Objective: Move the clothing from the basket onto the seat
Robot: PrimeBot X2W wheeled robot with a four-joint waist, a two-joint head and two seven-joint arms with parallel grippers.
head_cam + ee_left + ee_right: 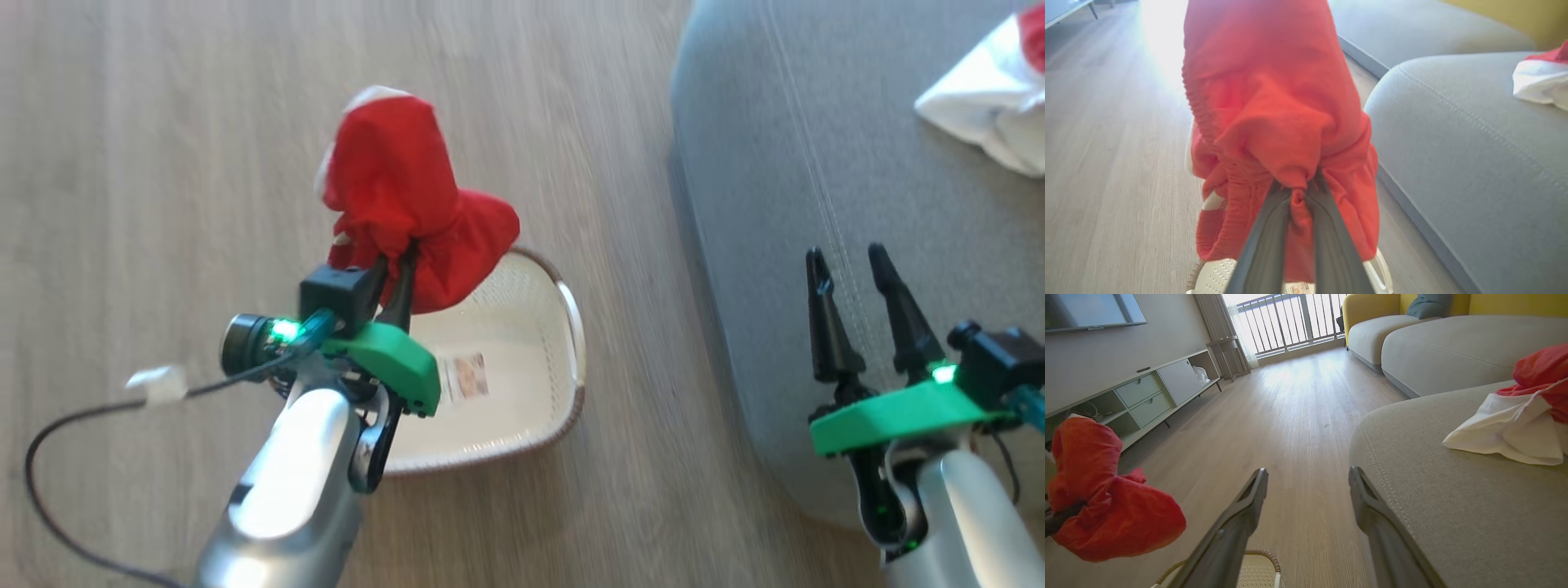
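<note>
The left claw (397, 269) is pinched nearly shut on a bunched fold of the mostly red garment (408, 196). The garment hangs above the basket (575, 327), at about 11 o'clock from the basket's middle in the head view. It looks light, limp and not at all fragile: the cloth puffs and droops around the fingers. A pinch on a thick gather like this one should hold better than a grip on a single thin edge. The loose lower folds could brush the woven rim.

The seat (775, 163) lies at 3 o'clock from the basket, just beside it across a strip of wooden floor (163, 122). The red-and-white garment (992, 114) already rests on the seat, out at 2 o'clock. What shows of the basket's inside holds only a label (465, 376).

The right claw (847, 251) stands wide open and empty over the seat's near edge, at roughly 4 o'clock from the basket. It sits close to the likely path of a sideways carry. A dark cable (49, 457) loops over the floor at 8 o'clock, well apart from that path.
</note>
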